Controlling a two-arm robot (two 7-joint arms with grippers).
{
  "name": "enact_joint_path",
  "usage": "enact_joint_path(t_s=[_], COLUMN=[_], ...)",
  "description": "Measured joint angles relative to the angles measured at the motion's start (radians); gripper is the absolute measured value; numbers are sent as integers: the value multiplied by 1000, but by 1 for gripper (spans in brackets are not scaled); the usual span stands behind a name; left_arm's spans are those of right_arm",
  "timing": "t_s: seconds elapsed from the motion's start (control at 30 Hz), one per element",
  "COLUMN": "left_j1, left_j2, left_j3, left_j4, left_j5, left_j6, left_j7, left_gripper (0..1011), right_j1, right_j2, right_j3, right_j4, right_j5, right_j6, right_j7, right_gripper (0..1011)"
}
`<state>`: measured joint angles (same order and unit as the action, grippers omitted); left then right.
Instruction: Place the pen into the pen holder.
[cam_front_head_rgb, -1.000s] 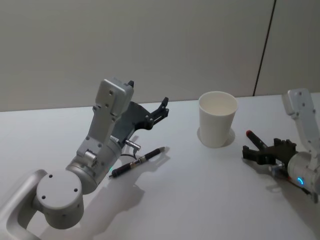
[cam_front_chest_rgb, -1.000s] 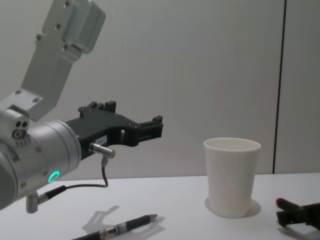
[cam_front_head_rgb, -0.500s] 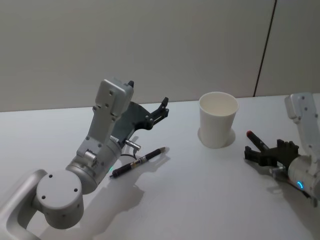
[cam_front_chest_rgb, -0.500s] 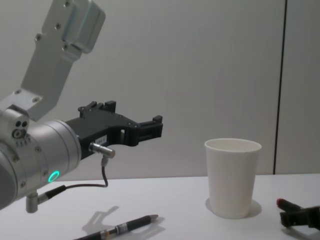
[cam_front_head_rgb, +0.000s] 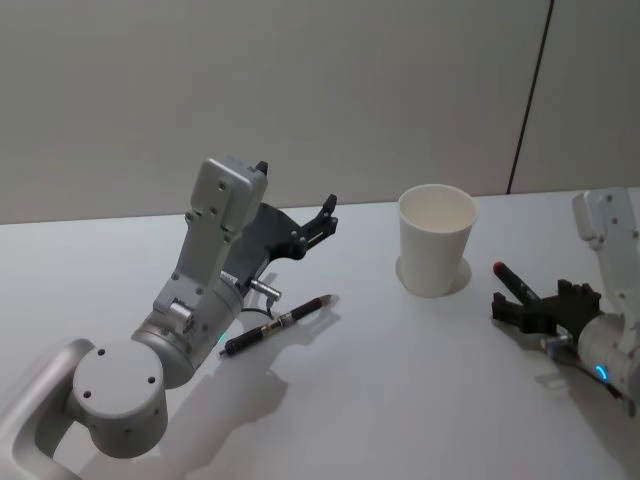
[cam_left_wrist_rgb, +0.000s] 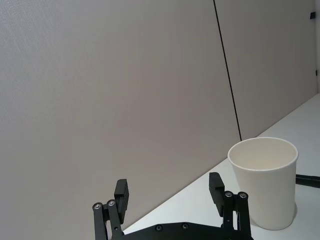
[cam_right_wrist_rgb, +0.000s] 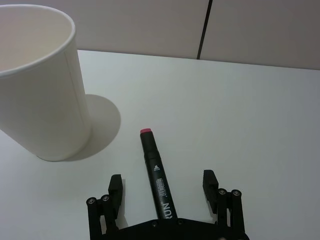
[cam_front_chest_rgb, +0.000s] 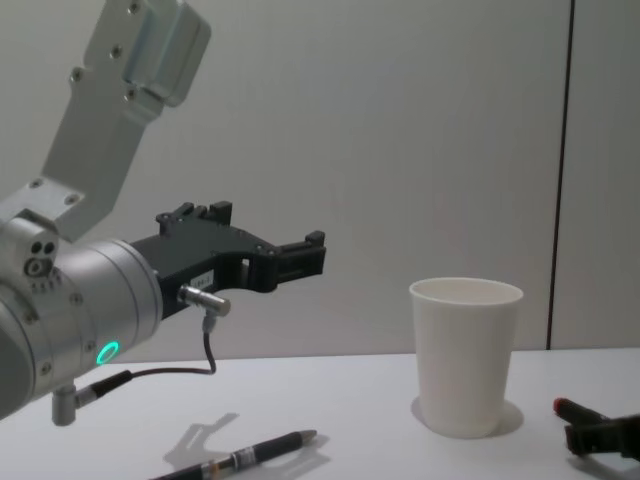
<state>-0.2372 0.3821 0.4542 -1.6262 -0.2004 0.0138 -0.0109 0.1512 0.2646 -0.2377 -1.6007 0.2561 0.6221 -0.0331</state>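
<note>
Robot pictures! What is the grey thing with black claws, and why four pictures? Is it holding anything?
It is a robot with two arms, each ending in a black claw. One camera sits on its head, one on its chest, and one on each wrist, so you get four looks at one moment. On the white table stands a paper cup, with a thin pen and a red-tipped marker lying nearby. The left claw hangs open in the air. The right claw is low, open around the marker, gripping nothing.

A white table (cam_front_head_rgb: 400, 400) lay across the foreground, its top plain and matte. Behind it rose a bare grey wall (cam_front_head_rgb: 300, 90), split by one thin dark seam (cam_front_head_rgb: 528, 95) toward the right.
</note>
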Motion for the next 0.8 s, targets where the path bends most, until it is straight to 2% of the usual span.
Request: enact_joint_path(t_s=[0.3,0.7,0.8], left_j1=[0,0,0], left_j2=[0,0,0], left_j3=[0,0,0], left_j4=[0,0,0], left_j5=[0,0,0], left_j6=[0,0,0], left_j7=[0,0,0], left_gripper=[1001,1001,1001], right_j1=[-2,-4,-4], right_j2=[0,0,0], right_j3=[0,0,1], right_j4=[0,0,0], right_j5=[0,0,0], right_j6=[-2,-4,-4], right_j7=[-3,-6,-7], right_gripper=[996,930,981])
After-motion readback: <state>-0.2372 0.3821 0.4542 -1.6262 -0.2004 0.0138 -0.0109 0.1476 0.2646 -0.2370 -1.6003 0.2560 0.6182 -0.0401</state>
